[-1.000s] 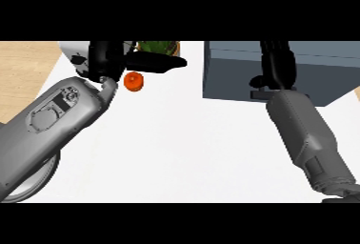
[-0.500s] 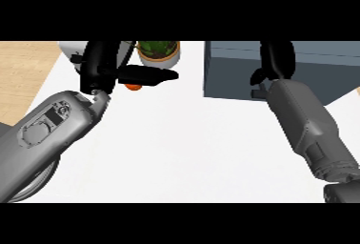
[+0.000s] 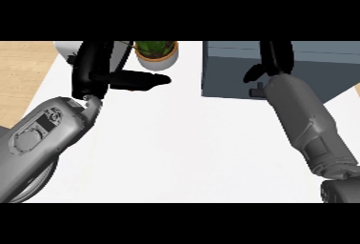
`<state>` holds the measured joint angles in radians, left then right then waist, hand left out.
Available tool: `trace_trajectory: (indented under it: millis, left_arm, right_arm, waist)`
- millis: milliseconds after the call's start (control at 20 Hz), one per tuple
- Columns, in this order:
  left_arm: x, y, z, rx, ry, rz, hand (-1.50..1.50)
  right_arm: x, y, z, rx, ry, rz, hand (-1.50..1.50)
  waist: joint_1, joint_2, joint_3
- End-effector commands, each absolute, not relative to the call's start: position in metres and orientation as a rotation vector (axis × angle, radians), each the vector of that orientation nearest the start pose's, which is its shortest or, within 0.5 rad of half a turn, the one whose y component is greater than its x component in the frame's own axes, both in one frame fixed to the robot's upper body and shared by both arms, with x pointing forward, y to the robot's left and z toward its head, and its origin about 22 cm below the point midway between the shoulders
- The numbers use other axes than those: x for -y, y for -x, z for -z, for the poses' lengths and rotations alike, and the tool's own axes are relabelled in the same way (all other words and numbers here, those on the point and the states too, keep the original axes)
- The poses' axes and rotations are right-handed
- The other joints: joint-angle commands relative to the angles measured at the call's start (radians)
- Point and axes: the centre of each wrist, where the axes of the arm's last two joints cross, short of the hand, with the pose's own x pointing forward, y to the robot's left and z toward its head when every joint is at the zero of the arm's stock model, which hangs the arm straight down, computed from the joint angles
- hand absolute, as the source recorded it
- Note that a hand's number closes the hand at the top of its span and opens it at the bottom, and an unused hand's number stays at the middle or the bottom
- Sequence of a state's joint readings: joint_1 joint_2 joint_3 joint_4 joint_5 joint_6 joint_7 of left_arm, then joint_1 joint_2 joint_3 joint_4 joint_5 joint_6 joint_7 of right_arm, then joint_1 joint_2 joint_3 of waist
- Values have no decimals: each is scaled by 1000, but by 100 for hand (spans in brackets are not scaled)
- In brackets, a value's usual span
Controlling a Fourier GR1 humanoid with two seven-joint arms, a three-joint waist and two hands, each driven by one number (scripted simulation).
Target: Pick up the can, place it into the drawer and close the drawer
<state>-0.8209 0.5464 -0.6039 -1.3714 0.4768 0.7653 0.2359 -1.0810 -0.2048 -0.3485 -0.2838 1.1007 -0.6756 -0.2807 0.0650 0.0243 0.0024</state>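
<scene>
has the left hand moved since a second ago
Yes. The left hand has shifted lower in the view, away from the potted plant and toward the robot, and now hides the spot where the orange can showed earlier.

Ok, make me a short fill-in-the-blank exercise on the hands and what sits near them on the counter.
1. The left hand is beside a potted ___.
2. The right hand is at the drawer unit, whose colour is ___.
3. The counter under both forearms is ___ in colour.
Missing words: plant; grey; white.
</scene>
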Motion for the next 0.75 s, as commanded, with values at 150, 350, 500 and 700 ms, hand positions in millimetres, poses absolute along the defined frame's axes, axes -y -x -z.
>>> trace_trajectory:
  millis: [150, 350, 500, 700]
  left_arm:
    - [-175, -346, -146, 1728, -256, 86, -150]
    - [-174, -342, -137, 1699, -262, 69, -150]
    - [-182, -342, -146, 1713, -255, 60, -150]
    - [-178, -337, -144, 1722, -238, 41, -150]
  right_arm:
    - [188, -468, -112, 1930, 924, -434, -150]
    - [160, -464, -102, 1948, 749, -295, -150]
    - [155, -466, -109, 1928, 634, -227, -150]
    - [180, -465, -99, 1962, 621, -183, -150]
  waist:
    - [22, -2, 1]
    - [-8, -13, 1]
    - [-11, -14, -1]
    - [-15, -11, -1]
